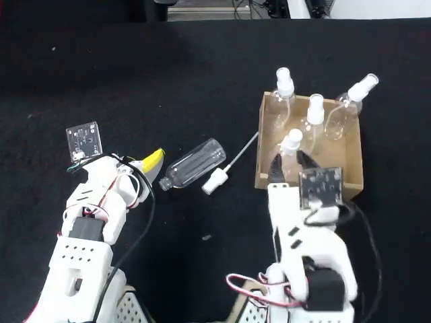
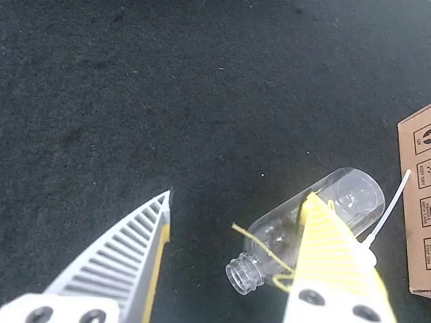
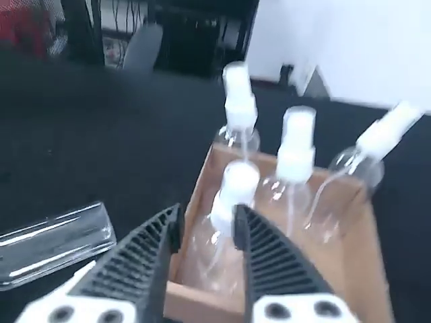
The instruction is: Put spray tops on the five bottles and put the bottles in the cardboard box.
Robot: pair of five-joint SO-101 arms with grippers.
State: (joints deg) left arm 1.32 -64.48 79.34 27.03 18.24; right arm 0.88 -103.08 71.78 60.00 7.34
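A clear uncapped bottle (image 1: 195, 163) lies on its side on the black table, left of the cardboard box (image 1: 355, 158). A loose white spray top (image 1: 215, 180) lies at its right, its thin tube pointing at the box. Several capped bottles stand tilted in the box (image 3: 380, 269). My left gripper (image 1: 138, 168) is open just left of the bottle's neck; in the left wrist view its yellow finger overlaps the bottle (image 2: 283, 229) while the left gripper (image 2: 239, 196) holds nothing. My right gripper (image 1: 291, 161) is nearly closed over the box's near edge, the nearest capped bottle (image 3: 236, 185) just beyond its tips (image 3: 207, 219).
The black cloth covers the whole table, with free room to the left and behind the box. The lying bottle (image 3: 54, 242) is to the side of the right gripper. The box's left wall (image 2: 417, 202) stands close to the spray top's tube (image 2: 390, 205).
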